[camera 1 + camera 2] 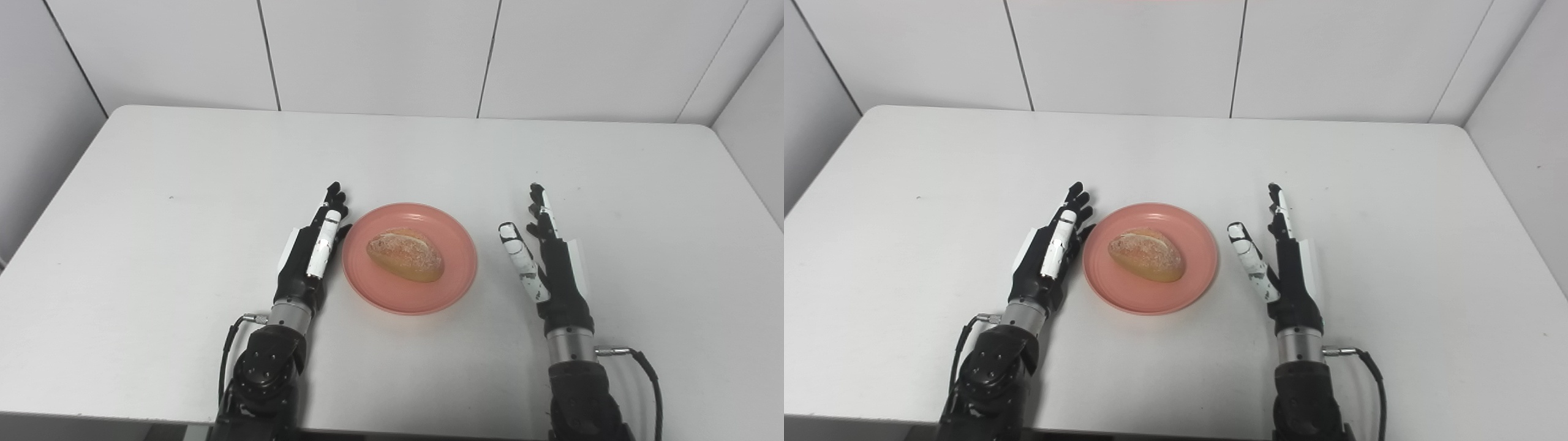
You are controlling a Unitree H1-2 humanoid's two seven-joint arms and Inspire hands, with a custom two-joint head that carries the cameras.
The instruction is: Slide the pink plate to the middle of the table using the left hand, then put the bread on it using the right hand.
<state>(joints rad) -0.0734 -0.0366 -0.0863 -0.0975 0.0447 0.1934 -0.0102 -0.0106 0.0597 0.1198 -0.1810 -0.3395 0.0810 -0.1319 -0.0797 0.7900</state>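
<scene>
A pink plate [456, 269] lies near the middle of the white table, toward the front. A golden-brown bread roll [405, 254] rests on it, slightly left of the plate's centre. My left hand [312, 248] stands edge-up right beside the plate's left rim, fingers straight and pointing away, holding nothing; whether it touches the rim I cannot tell. My right hand [548, 257] stands a short gap to the right of the plate, open, thumb spread toward the plate, with nothing in it.
The white table [184, 184] has rounded far corners and is bounded by white wall panels at the back and sides. Its front edge runs just under my forearms. Cables loop from both wrists [643, 361].
</scene>
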